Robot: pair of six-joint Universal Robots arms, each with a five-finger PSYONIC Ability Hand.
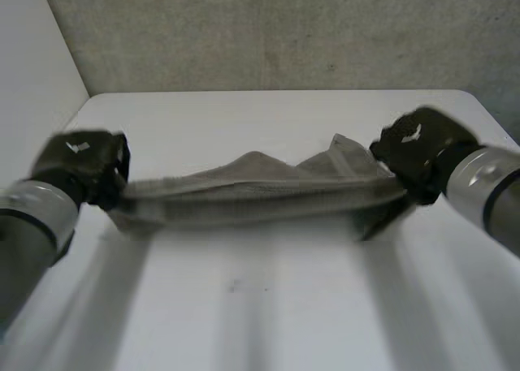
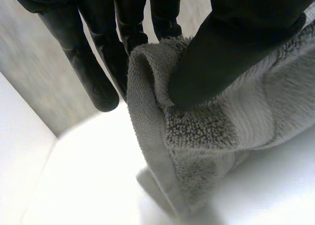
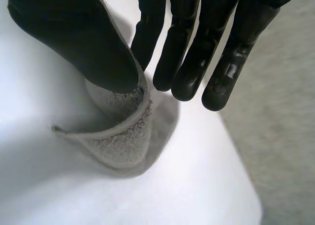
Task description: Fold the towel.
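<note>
Broad white table underneath, bare around the cloth. Across its middle, a grey towel, bunched lengthwise into a long rumpled band and drawn out between the two hands; seems to sag onto the surface at the centre, though hard to tell. At the band's left end, the left hand, pinching a rolled-over edge between thumb and straight fingers. At the right end, the right hand, pinching a corner fold between thumb and nearest finger, the others extended and free of the cloth.
</note>
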